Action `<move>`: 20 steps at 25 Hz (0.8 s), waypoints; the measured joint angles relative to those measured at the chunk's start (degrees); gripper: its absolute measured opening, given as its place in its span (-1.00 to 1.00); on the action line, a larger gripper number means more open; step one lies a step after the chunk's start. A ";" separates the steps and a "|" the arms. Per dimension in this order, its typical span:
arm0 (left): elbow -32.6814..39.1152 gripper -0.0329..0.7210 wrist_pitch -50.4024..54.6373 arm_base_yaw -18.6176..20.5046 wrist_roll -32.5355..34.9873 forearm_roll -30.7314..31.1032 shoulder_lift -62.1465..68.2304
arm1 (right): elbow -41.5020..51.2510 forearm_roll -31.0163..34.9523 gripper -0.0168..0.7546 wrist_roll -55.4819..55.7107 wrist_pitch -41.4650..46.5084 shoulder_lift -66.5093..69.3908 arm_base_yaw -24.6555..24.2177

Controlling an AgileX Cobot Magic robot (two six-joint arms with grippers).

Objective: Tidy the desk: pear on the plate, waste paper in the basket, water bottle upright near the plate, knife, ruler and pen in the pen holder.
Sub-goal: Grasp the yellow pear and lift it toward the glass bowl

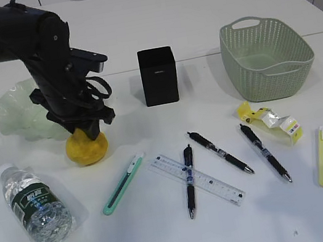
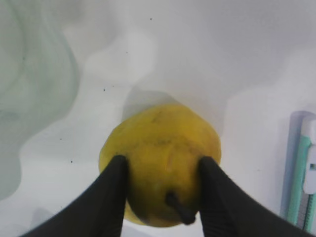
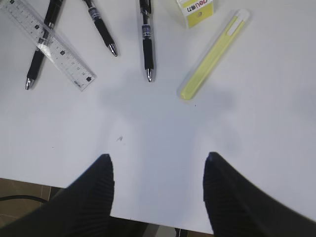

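My left gripper (image 1: pixel 86 132) is shut on the yellow pear (image 1: pixel 87 148), one finger on each side; the left wrist view shows the grip (image 2: pixel 163 165) on the pear (image 2: pixel 163 143), stem facing the camera. The pear is low over the desk (image 1: pixel 170 238), next to the pale green plate (image 1: pixel 13 113), whose blurred rim shows in the left wrist view (image 2: pixel 29 84). My right gripper (image 3: pixel 158 165) is open and empty over the desk's front edge; it is out of the exterior view. The water bottle (image 1: pixel 35 204) lies on its side at the front left.
The black pen holder (image 1: pixel 158 76) and green basket (image 1: pixel 301 62) stand at the back. The waste paper (image 1: pixel 271 120), ruler (image 1: pixel 197 179), three pens (image 1: pixel 220 152), a green knife (image 1: pixel 122 184) and a yellow knife (image 1: pixel 322 156) lie in front.
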 joint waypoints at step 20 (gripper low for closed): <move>-10.02 -0.17 -1.12 3.81 -3.24 6.16 -7.71 | 0.00 -0.22 0.15 0.00 -0.09 0.00 0.00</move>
